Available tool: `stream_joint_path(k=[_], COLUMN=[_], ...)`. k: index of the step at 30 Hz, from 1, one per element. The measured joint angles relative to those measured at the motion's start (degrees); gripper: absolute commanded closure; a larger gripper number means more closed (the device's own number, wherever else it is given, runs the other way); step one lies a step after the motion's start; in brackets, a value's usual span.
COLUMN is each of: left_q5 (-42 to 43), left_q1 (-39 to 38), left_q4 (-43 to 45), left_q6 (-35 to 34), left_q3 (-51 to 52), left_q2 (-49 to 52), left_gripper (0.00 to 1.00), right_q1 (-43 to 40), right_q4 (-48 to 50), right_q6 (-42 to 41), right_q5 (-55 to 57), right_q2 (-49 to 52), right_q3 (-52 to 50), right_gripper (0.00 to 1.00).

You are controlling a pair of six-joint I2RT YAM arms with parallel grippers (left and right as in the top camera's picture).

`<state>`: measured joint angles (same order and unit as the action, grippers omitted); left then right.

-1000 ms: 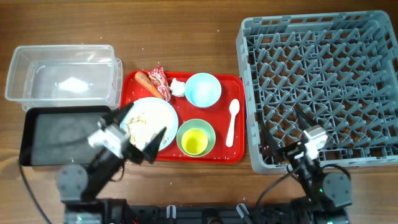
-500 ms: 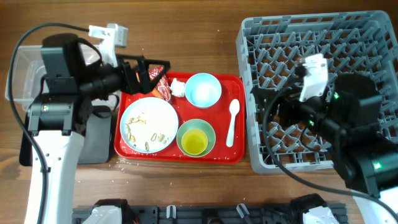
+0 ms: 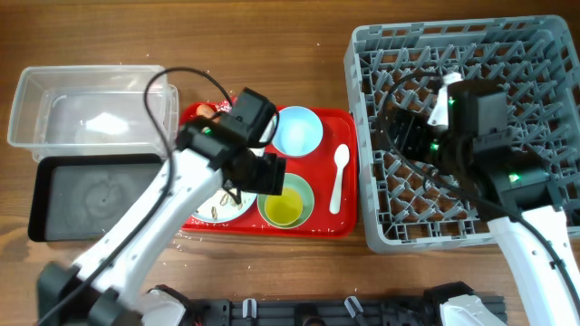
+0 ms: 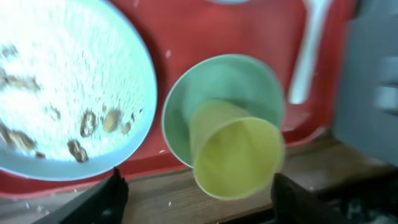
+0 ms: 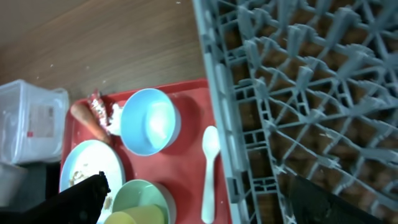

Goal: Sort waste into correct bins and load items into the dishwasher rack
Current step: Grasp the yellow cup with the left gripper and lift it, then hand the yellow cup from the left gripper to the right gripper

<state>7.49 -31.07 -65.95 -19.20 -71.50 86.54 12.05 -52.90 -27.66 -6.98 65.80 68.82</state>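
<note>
The pale blue plate [image 4: 62, 74] with peanut-shell scraps [image 4: 93, 121] sits on the red tray, partly under my left arm in the overhead view [image 3: 210, 208]. The yellow-green cup [image 4: 239, 155] stands in the pale green bowl [image 4: 211, 81]. My left gripper [image 4: 199, 208] hovers open above the cup, also seen from overhead [image 3: 256, 181]. The blue bowl [image 5: 149, 121], white spoon [image 5: 209, 168], carrot piece [image 5: 87, 118], red wrapper [image 5: 98, 106] and tissue [image 5: 115, 115] lie on the tray. My right gripper [image 5: 199, 208] is open and empty over the grey rack [image 3: 507, 54].
The clear tub [image 3: 91, 104] stands at the back left, with the black tray [image 3: 91, 195] in front of it. The red serving tray [image 3: 324, 186] lies between the bins and the rack. The rack fills the right side.
My left arm has come down and a little to the right over the tray, above the plate and green bowl. My right arm has shifted a little over the rack.
</note>
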Motion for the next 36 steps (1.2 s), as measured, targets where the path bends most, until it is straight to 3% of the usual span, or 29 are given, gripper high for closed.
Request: stream_joint_path(k=[3, 7, 10, 11, 15, 18, 20, 24, 29, 31, 36], left_q5=[-0.1, -0.2, -0.1, -0.2, -1.0, -0.4, 3.9, 18.5, 49.2, 59.5, 74.9], left_q1=[-0.1, -1.3, -3.5, -4.0, -3.8, -2.2, 0.7, 10.0, 25.0, 26.8, 26.5], left_q4=[0.9, 4.4, 7.7, 9.3, 9.9, 5.4, 2.0, 5.9, 11.6, 11.6, 11.8], left_q6=[-1.5, -1.9, -2.2, -2.2, -2.4, -2.3, -1.7, 1.9, 5.0, 5.2, 5.4], left_q3=[2.3, 3.2, 5.8, 7.2, 8.9, 7.0, 0.0, -10.0, -11.6, -11.6, -11.6], left_q2=[4.7, 6.3, 6.3, 6.3, 6.5, 6.3, 5.3, 1.9, 2.1, 2.9, 3.5], left_gripper=[0.42, 0.55, 0.77, 0.95, 0.96, 0.96, 0.96, 0.96, 0.96, 0.96, 0.96], right_q1=[-1.5, -1.5, -1.5, -1.5, -1.5, -1.5, -1.5, -1.5, -1.7, -1.7, -1.5], right_q4=[-1.0, -1.1, -1.1, -1.1, -1.1, -1.1, -1.3, 0.5, 14.7, 19.7, 31.5], right_q6=[-0.4, -0.4, -0.4, -0.4, -0.6, -0.6, -0.6, 0.3, 8.5, 10.0, 12.4], right_q5=[0.1, 0.2, 0.2, 0.2, 0.2, 0.2, 0.2, -2.4, -24.7, -33.2, -53.3], right_q2=[0.0, 0.0, 0.0, 0.0, 0.0, 0.0, 0.0, 0.0, 0.0, 0.5, 5.6], right_q3=[0.0, 0.0, 0.0, 0.0, 0.0, 0.0, 0.0, 0.0, 0.0, 0.0, 0.2], right_gripper=[0.03, 0.03, 0.03, 0.03, 0.00, 0.00, 0.00, 0.05, 0.12, 0.14, 0.18])
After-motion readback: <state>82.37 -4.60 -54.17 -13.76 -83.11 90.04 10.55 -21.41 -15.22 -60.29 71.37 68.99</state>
